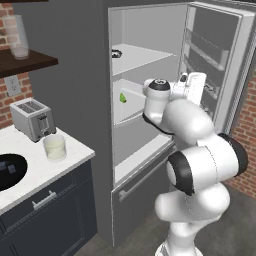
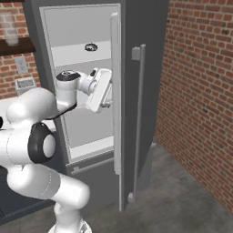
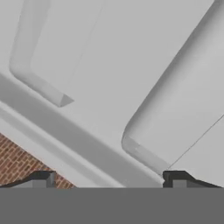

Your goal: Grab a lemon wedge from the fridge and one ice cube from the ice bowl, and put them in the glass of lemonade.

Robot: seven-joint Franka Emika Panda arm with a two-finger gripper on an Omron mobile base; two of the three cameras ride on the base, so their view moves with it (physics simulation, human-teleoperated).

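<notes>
On the middle glass shelf of the open fridge [image 1: 150, 30] lies one lemon wedge [image 1: 122, 97], its orientation too small to judge. Just beside the door's inner face, the gripper [image 3: 109, 177] stands with jaws wide, holding nothing. Left base view shows one glass of lemonade [image 1: 55, 148] beside one toaster [image 1: 32, 119] on the counter [image 1: 50, 170], and the ice bowl [image 1: 10, 170].

We see our gripper [image 3: 109, 179], fingertips [image 3: 43, 178] wide apart, close before the fridge door's pale shelves [image 3: 175, 109], with brick wall [image 3: 19, 164] alongside.
</notes>
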